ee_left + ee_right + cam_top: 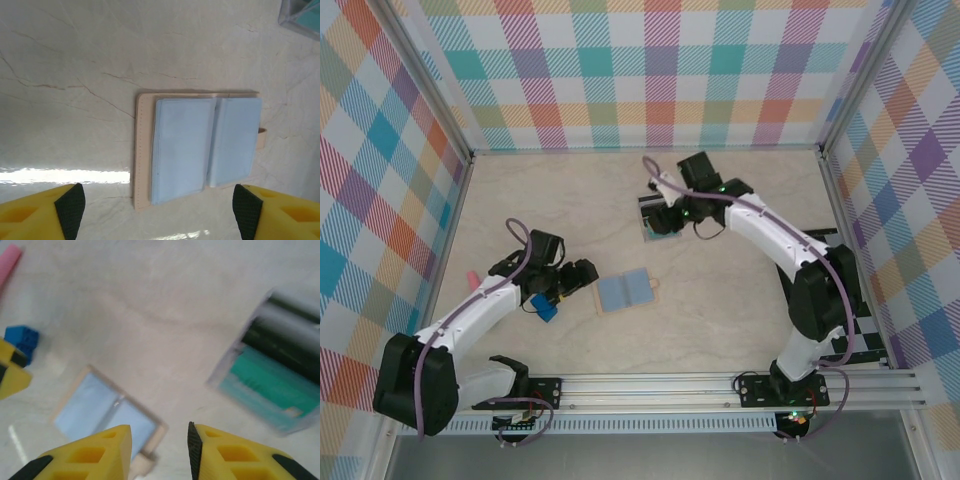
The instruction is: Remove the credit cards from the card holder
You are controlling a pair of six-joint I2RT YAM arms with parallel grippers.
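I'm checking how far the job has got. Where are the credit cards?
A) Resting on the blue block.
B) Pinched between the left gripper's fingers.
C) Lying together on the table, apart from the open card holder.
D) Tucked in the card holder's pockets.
D: the credit cards are tucked in the card holder, which lies open with its blue-grey inside up and no card visible in it.

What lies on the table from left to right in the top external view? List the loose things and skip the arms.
From the left: pink object → blue block → card holder, lying open → clear plastic box.
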